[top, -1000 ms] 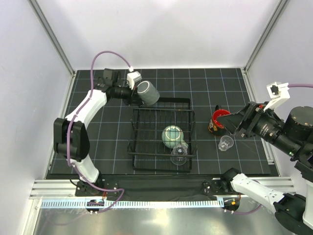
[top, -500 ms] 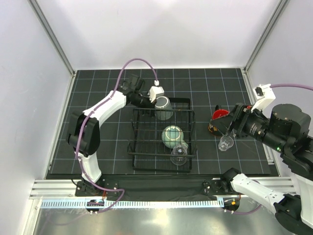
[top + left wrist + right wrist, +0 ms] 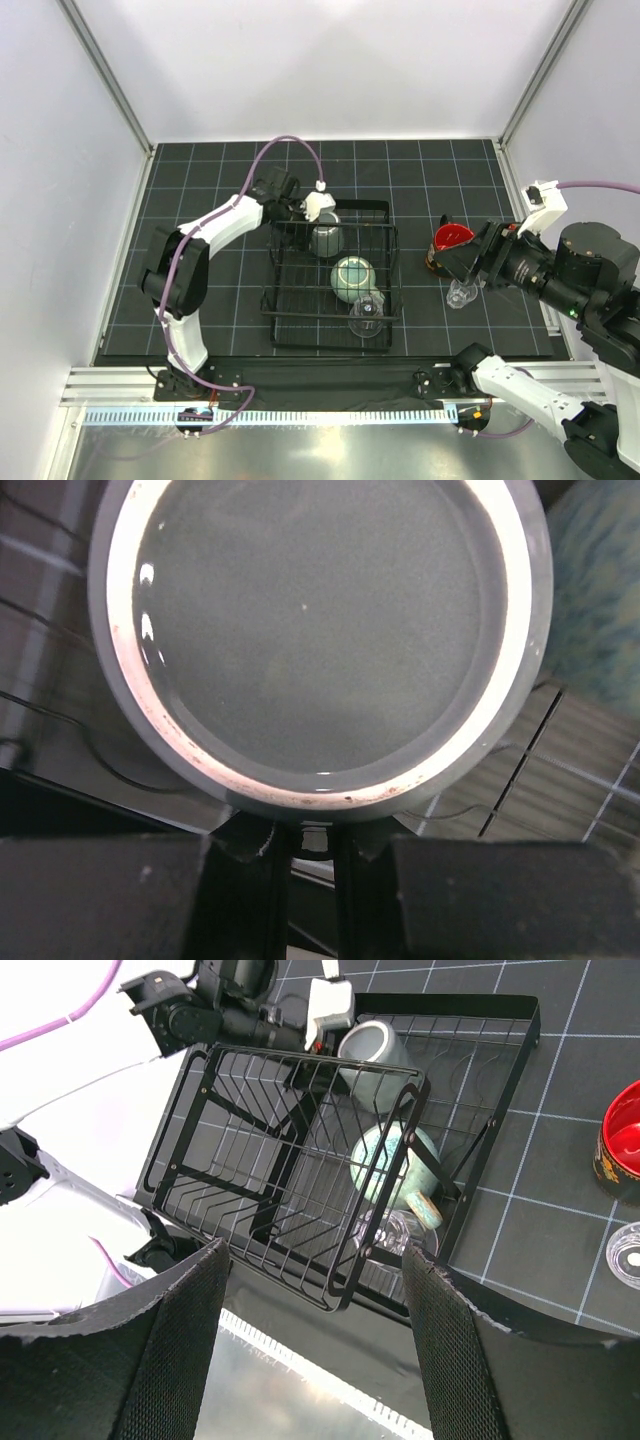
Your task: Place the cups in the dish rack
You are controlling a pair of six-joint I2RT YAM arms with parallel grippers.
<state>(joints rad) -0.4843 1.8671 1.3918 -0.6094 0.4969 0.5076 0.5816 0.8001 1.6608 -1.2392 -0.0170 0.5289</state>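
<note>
My left gripper [image 3: 318, 212] is shut on the dark grey-green mug [image 3: 326, 236] and holds it inside the back of the black wire dish rack [image 3: 275, 300]. In the left wrist view the mug's round face [image 3: 320, 630] fills the frame, and the jaws stand close together on a part under its rim. The speckled pale-green mug [image 3: 352, 277] and a clear glass [image 3: 367, 315] sit in the rack. The dark cup with the red inside [image 3: 447, 243] and the other clear glass [image 3: 461, 294] stand on the mat to the right. My right gripper [image 3: 462, 270] hovers open above them.
The right wrist view shows the rack's rim [image 3: 450, 1000], the grey-green mug [image 3: 375, 1060], the pale-green mug [image 3: 385, 1165], the red cup [image 3: 620, 1150] and the loose glass [image 3: 625, 1252]. The front left of the rack holds nothing. White walls enclose the black gridded mat.
My left arm has carried the dark grey-green mug from outside the rack's back left corner, right and down into the rack's back. My right gripper has shifted slightly down.
</note>
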